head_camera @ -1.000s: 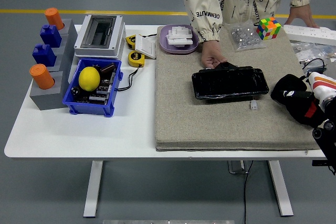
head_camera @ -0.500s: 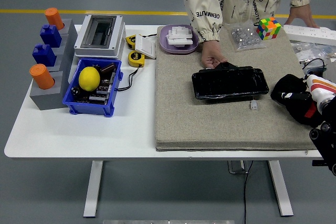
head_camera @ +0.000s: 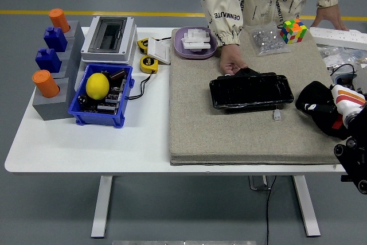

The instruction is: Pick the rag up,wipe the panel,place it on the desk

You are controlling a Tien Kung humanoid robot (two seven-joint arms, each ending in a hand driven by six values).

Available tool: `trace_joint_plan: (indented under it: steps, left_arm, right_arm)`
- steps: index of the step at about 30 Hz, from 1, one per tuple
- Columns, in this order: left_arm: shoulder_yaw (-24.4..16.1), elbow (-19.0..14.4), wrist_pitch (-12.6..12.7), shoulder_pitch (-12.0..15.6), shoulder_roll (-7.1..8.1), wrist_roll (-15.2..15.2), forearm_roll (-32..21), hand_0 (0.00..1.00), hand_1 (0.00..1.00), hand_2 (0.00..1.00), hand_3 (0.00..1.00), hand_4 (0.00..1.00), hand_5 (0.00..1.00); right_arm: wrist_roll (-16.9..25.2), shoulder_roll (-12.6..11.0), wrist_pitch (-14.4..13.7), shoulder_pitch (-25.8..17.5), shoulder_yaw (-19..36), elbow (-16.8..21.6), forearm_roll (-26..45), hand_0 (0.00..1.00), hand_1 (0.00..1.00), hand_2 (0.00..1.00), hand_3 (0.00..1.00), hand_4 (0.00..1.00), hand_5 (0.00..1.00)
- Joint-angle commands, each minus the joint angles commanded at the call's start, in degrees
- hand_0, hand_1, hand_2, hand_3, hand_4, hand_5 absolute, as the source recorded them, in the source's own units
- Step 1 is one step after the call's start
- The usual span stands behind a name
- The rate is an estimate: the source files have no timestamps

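Head view: the white table (head_camera: 86, 142) is covered on its right half by a grey felt mat (head_camera: 241, 124). The black panel (head_camera: 250, 90) lies flat on the mat, in its upper middle. At the far side a person's hand (head_camera: 230, 61) is rested on the mat, touching the panel's far left corner, where a small piece of black cloth (head_camera: 248, 72) is seen; whether it is the rag cannot be told. The right hand (head_camera: 319, 109) is positioned over the mat's right edge, just beside the panel's right end and apart from it. Its dark fingers are curled, but whether anything is held cannot be told. A blue bin (head_camera: 103, 98) with a lemon (head_camera: 97, 85) is placed on the table's left part.
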Motion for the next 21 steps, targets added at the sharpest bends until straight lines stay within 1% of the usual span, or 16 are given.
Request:
trace_joint_plan:
  steps: [4,5,10,11,16,17,21]
  left_arm:
    - [0.06,-0.03,0.00,-0.09,0.01,0.00,-0.02,0.605,0.637,0.635,0.560,0.634,0.442]
    - [0.04,-0.04,0.01,-0.11,0.01,0.00,0.00,0.605,0.636,0.635,0.560,0.633,0.443]
    - [-0.06,-0.05,0.01,-0.11,0.03,0.00,0.04,0.605,0.636,0.635,0.560,0.633,0.443]
    - [-0.09,-0.05,0.01,-0.09,0.02,0.00,0.05,0.604,0.636,0.636,0.560,0.633,0.444]
    - [-0.15,-0.01,0.01,-0.02,-0.01,0.02,0.05,0.604,0.636,0.636,0.560,0.633,0.444]
    - [-0.15,-0.02,0.01,-0.03,-0.02,0.02,0.05,0.604,0.636,0.636,0.561,0.633,0.443]
    - [-0.11,-0.05,0.00,-0.05,-0.01,0.00,0.02,0.604,0.636,0.636,0.561,0.633,0.443]
  right_arm:
    - [0.43,0.05,-1.58,0.04,-0.07,-0.54,-0.13,0.592,0.619,0.693,0.712,0.998,0.646]
    - [0.52,0.05,-1.92,0.03,-0.09,-0.65,-0.21,0.522,0.579,0.641,0.613,0.998,0.532]
    - [0.90,0.07,-2.84,-0.02,-0.06,-1.23,-0.66,0.522,0.579,0.641,0.613,0.998,0.532]
    - [0.93,0.06,-2.89,-0.03,-0.06,-1.33,-0.78,0.482,0.554,0.607,0.576,0.998,0.484]
    - [0.97,0.11,-2.77,-0.06,-0.09,-1.78,-1.15,0.482,0.554,0.607,0.576,0.998,0.484]
    - [1.02,0.14,-2.81,-0.07,-0.10,-1.97,-1.23,0.446,0.527,0.557,0.551,0.998,0.454]
    - [1.10,0.18,-3.04,-0.11,-0.09,-2.46,-1.48,0.446,0.527,0.557,0.551,0.998,0.454]
